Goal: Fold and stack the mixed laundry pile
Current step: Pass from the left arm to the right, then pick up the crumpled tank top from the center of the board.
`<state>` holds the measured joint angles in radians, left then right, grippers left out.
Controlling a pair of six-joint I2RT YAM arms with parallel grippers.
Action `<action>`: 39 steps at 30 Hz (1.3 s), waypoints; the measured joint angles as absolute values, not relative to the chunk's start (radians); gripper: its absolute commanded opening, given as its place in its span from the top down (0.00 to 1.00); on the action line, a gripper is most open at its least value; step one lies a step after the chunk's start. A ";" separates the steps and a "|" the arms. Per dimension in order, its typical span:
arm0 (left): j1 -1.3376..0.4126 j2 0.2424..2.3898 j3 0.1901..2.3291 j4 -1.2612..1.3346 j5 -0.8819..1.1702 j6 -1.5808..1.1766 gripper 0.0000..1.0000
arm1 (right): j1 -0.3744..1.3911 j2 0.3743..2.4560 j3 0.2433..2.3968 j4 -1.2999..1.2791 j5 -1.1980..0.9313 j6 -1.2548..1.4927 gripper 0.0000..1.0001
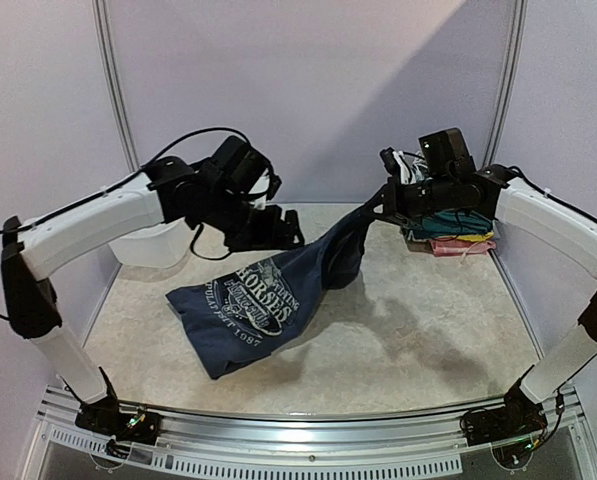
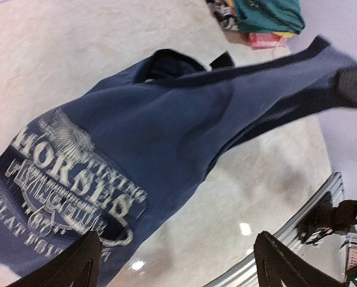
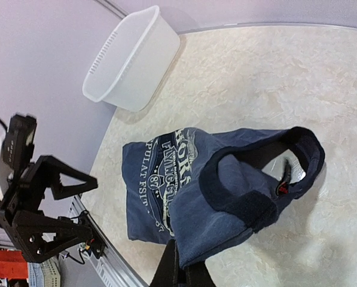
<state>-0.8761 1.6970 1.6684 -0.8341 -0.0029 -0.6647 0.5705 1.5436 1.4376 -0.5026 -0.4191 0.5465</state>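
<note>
The navy T-shirt with white "HORSES" print (image 1: 253, 305) lies partly on the table, one end lifted up to the right. It also shows in the left wrist view (image 2: 136, 143) and the right wrist view (image 3: 220, 185). My right gripper (image 1: 378, 208) is shut on the shirt's raised edge (image 3: 187, 266). My left gripper (image 1: 283, 232) hangs open and empty above the shirt's left part, its fingers (image 2: 76, 266) wide apart. Folded garments, teal on top, are stacked at the back right (image 1: 456, 228).
A white plastic tub (image 1: 153, 243) stands at the back left behind the left arm; it also shows in the right wrist view (image 3: 133, 60). The table's metal front rail (image 1: 298, 430) runs along the near edge.
</note>
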 measured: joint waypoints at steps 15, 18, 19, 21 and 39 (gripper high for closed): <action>-1.141 1.411 1.153 -1.063 -0.305 -0.838 0.13 | 0.570 1.542 1.551 -0.572 -0.293 0.628 1.00; -1.182 1.444 1.131 -1.061 -0.320 -0.871 0.13 | 0.570 1.542 1.560 -0.590 -0.287 0.629 1.00; -1.193 1.466 1.123 -1.059 -0.325 -0.881 0.13 | 0.570 1.542 1.565 -0.599 -0.282 0.630 1.00; -1.211 1.510 1.107 -1.047 -0.328 -0.890 0.12 | 0.570 1.542 1.581 -0.620 -0.274 0.630 1.00; -1.293 1.779 1.457 -0.949 -0.468 -0.762 0.04 | 0.570 1.544 1.915 -0.767 -0.199 0.713 1.00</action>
